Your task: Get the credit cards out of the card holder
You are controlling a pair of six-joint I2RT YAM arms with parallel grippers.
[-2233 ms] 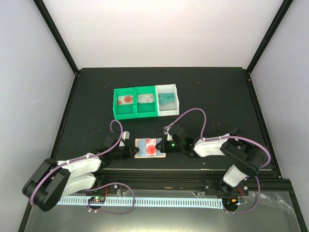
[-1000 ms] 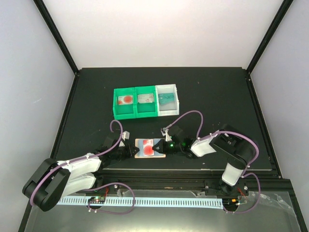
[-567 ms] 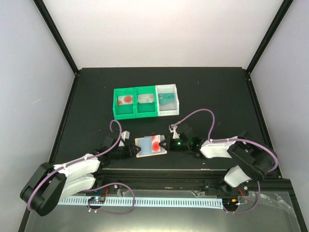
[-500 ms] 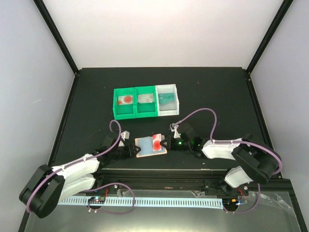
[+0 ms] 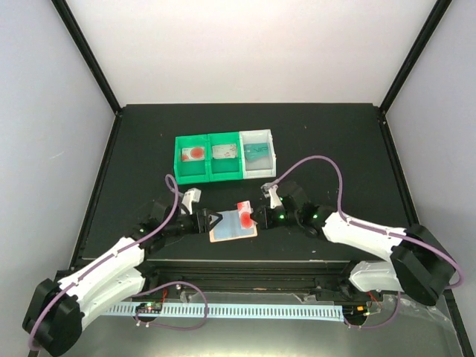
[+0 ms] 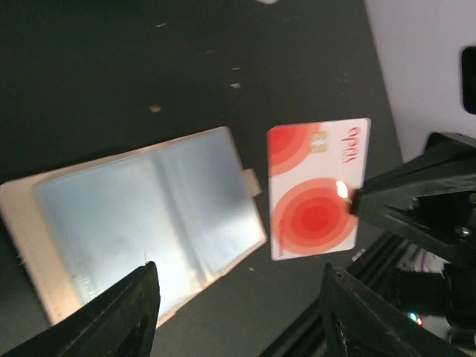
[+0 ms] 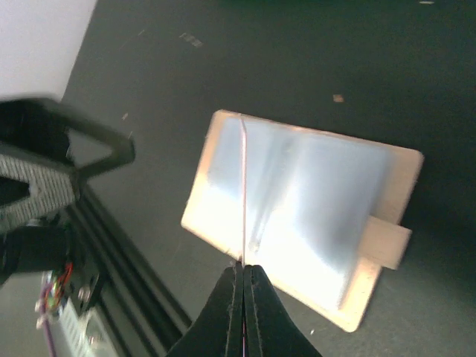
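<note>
The card holder (image 5: pixel 232 231) lies open and flat on the black table, tan with a bluish-grey inside (image 6: pixel 141 223). A white credit card with red circles (image 5: pixel 244 216) hangs clear of it, above its right end. My right gripper (image 5: pixel 256 217) is shut on that card's edge. In the right wrist view the card (image 7: pixel 243 186) shows edge-on above the holder (image 7: pixel 312 216), pinched at the right gripper (image 7: pixel 244 272). My left gripper (image 5: pixel 211 222) stands open just left of the holder, with nothing between its fingers (image 6: pixel 123 316).
A three-compartment bin (image 5: pixel 225 172) stands behind, two parts green and one white. It holds a red card (image 5: pixel 195 153), a grey card (image 5: pixel 224 152) and a teal card (image 5: pixel 256 151). The table's front rail (image 5: pixel 245 262) runs close below the holder.
The left gripper has opened and let go of the holder, rising. The right gripper has pulled the red-circled card out of the holder and lifted it.
</note>
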